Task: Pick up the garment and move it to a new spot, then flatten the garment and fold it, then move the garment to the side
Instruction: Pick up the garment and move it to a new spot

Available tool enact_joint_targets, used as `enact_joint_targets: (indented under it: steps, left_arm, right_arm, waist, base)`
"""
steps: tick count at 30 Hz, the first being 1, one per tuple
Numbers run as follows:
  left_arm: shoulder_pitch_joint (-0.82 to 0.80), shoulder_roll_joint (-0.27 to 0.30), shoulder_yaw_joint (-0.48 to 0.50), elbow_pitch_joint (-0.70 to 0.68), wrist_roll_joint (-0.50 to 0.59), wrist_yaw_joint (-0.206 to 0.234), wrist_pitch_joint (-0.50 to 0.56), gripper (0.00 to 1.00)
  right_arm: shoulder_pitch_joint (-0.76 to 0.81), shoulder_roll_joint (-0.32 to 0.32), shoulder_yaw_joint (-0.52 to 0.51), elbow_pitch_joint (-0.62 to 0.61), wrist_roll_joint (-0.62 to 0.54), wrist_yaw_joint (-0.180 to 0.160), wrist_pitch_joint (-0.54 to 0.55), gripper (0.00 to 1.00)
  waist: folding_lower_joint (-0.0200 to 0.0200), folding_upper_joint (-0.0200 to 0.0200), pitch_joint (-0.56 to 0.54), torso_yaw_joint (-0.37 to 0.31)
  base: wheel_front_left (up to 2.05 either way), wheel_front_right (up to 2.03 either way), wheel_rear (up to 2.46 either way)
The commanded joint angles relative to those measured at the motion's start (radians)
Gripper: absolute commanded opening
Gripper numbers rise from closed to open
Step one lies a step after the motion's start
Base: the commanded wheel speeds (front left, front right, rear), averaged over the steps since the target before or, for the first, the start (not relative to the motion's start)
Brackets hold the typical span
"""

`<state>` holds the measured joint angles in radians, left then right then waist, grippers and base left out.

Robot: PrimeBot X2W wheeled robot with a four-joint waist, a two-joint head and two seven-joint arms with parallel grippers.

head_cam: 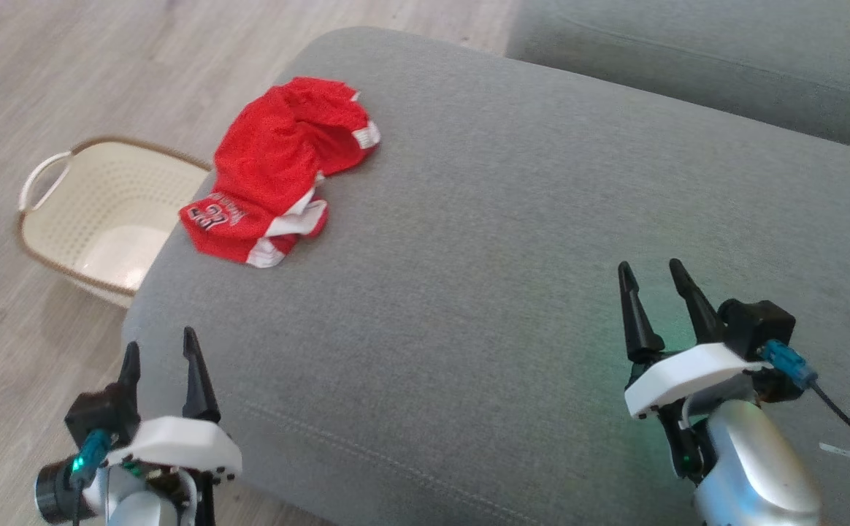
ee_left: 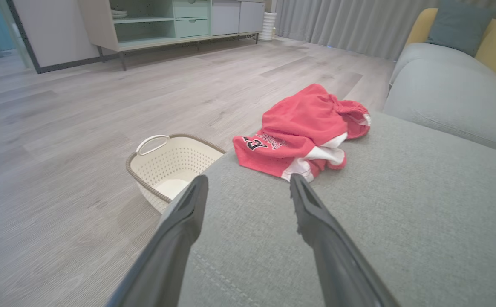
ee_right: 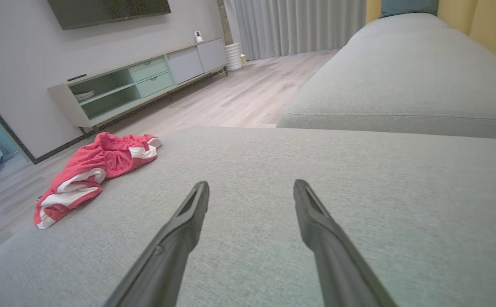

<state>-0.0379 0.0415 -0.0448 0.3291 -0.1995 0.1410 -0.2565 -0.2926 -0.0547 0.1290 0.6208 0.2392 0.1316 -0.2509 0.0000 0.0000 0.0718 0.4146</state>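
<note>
Place: grey sofa cushion [head_cam: 469,307], with pale wood floor [head_cam: 45,73] off its left edge.
Task item: garment [head_cam: 272,175], red mesh crumpled in a heap at the cushion's far left corner, close to the edge, with a printed panel and white trim at its near end.
Beside: pale perforated basket [head_cam: 115,201] on the floor, just off that same edge.
Left arm: left gripper [head_cam: 161,337] with jaws spread wide and nothing between them, at the cushion's near left corner, pointed toward the heap but well short of it.
Right arm: right gripper [head_cam: 650,264] likewise released and empty, over the cushion's right half, well apart from the cloth.
Step in hand: probably the first pickup, not yet begun.
Doing it well: reach with the left arm, the nearer one. Descend onto a raised fold of mesh, not the flat trim. Pinch deep enough to catch several layers. Lift straight up, clear of the cushion, then carry toward the open middle.
Watch for: pushing the heap leftward over the edge into the basket, or snagging a fingertip in the mesh.
</note>
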Motion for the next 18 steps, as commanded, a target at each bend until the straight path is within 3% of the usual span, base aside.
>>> enact_joint_targets:
  steps: [1, 18]
  left_arm:
    - [-0.01, 0.009, 0.043, -0.021, -0.003, 0.004, -0.005, 1.0]
    - [-0.137, 0.009, 0.146, 0.06, -0.01, -0.071, -0.005, 1.0]
  right_arm:
    - [-0.02, 0.004, 0.032, -0.021, 0.011, -0.001, -0.011, 1.0]
    - [-0.085, 0.005, 0.083, -0.038, -0.013, -0.001, -0.011, 1.0]
  waist:
    - [0.0, 0.0, 0.006, 0.025]
    - [0.0, 0.0, 0.1, -0.079]
  base:
    - [0.0, 0.0, 0.0]
    - [0.0, 0.0, 0.0]
